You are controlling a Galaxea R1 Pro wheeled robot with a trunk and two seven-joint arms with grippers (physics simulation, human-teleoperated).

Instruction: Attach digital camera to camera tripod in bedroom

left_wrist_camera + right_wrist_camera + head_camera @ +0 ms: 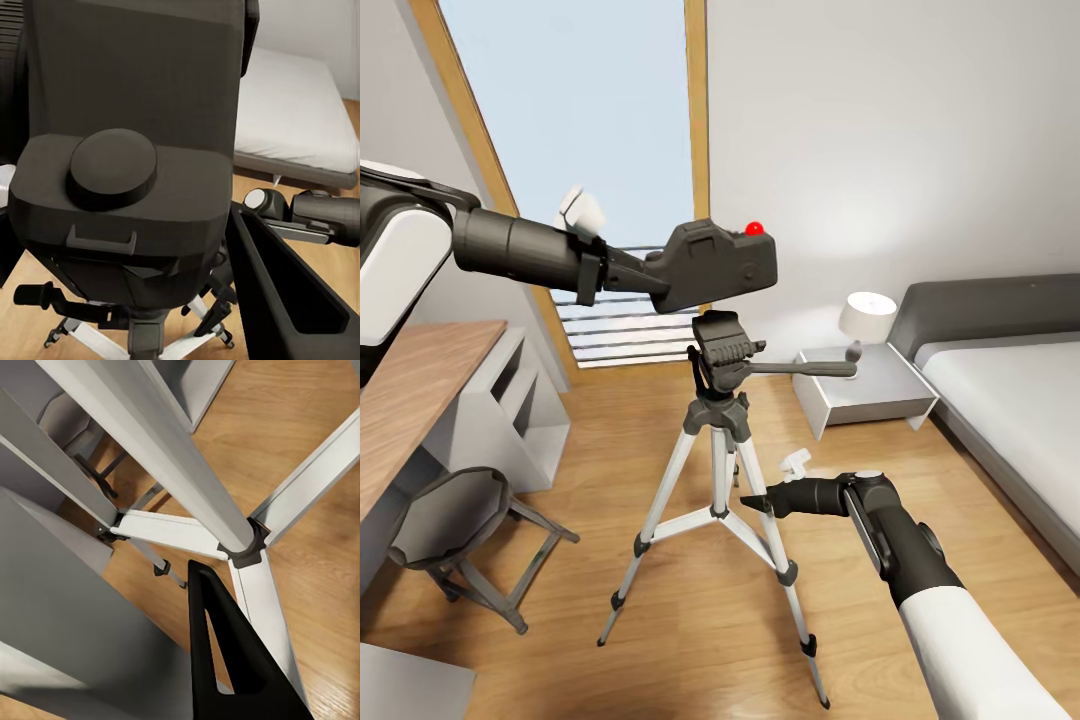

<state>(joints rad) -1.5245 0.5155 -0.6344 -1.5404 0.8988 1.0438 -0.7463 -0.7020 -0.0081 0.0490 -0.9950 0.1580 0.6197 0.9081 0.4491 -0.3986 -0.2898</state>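
In the bedroom, the digital camera (715,265) is held pinched in the left gripper (645,272) jaws just above the pan head (722,352) of the camera tripod (715,480). A level, centred descent onto the head is judged necessary. The right gripper (755,503) is seen beside a tripod leg; whether its jaws are spread cannot be told. The camera's upper side is revealed in the left wrist view; the leg braces (169,529) are shown close up in the right wrist view.
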